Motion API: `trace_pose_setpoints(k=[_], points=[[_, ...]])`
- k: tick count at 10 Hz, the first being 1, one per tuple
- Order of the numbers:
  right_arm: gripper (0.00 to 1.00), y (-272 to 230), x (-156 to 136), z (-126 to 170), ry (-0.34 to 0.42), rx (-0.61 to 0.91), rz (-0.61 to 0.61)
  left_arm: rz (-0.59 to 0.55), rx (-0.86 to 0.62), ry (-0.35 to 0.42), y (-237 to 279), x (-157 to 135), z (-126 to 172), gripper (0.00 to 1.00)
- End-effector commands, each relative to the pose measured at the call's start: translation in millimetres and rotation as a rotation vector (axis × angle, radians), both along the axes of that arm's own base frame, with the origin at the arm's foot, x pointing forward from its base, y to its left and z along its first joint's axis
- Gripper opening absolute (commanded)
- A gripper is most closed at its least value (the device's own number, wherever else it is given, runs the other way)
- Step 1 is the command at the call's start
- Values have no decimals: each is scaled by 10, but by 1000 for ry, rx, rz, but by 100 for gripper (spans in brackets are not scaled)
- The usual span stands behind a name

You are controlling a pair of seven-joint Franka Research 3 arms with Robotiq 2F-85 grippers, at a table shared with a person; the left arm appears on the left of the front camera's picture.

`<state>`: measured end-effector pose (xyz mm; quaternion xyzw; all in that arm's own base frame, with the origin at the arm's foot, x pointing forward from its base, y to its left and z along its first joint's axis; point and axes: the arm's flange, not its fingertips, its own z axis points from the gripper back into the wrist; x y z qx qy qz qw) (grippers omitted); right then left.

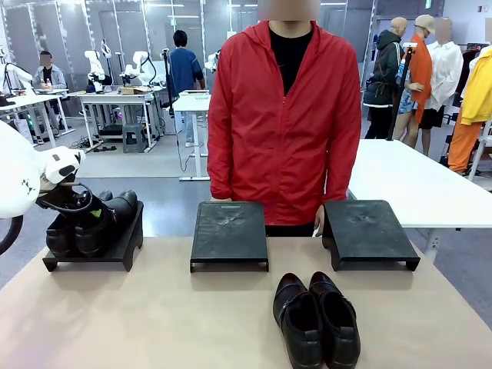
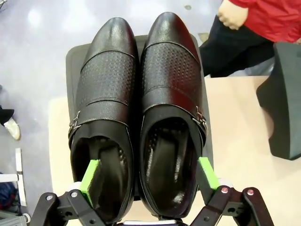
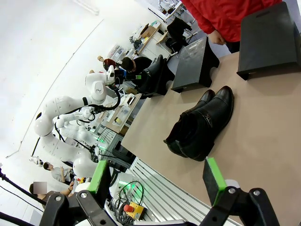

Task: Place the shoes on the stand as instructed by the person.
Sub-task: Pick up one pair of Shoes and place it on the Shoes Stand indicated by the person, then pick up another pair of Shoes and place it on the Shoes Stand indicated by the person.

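One pair of glossy black shoes (image 1: 92, 223) sits on the left stand (image 1: 123, 250), toes pointing away from me. My left gripper (image 1: 65, 201) hovers at their heels. In the left wrist view that gripper (image 2: 149, 176) is open: one green pad (image 2: 91, 176) dips into the left shoe's opening, the other stands just outside the right shoe (image 2: 171, 117). The second pair (image 1: 315, 319) lies on the table near the front edge, right of centre. Above the table's near side, my right gripper (image 3: 155, 183) is open with nothing in it, the pair (image 3: 200, 125) ahead of it. The person (image 1: 284, 115) in red stands behind the middle stand, arms down.
The middle stand (image 1: 229, 231) and the right stand (image 1: 367, 231) are bare black platforms along the table's far side. Tan tabletop (image 1: 154, 315) spreads in front of them. A white table (image 1: 415, 184) stands behind on the right.
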<state>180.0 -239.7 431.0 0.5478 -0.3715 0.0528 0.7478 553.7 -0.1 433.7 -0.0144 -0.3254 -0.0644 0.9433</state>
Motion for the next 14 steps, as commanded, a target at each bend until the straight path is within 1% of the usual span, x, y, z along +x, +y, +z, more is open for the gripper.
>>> trace_pose_setpoints(k=[1, 8, 9, 10, 11, 12, 13, 14], points=[[100, -7, -5, 21, -23, -2, 0, 4, 5, -18, 2, 54, 2, 100], [100, -7, -5, 21, -23, -2, 0, 4, 5, -18, 2, 54, 2, 100], [100, -7, -5, 21, -23, -2, 0, 1, 1, -3, 1, 8, -6, 98], [100, -7, -5, 21, -23, -2, 0, -2, -1, 20, 16, 42, 186, 100], [100, -7, -5, 21, -23, -2, 0, 2, 8, 37, 81, -96, 398, 100], [100, -7, -5, 21, -23, -2, 0, 18, -62, 92, 183, -385, 608, 100], [100, -7, -5, 21, -23, -2, 0, -30, -155, 174, 332, -822, 820, 100], [100, -7, -5, 21, -23, -2, 0, -77, -240, 226, 470, -1178, 959, 100]])
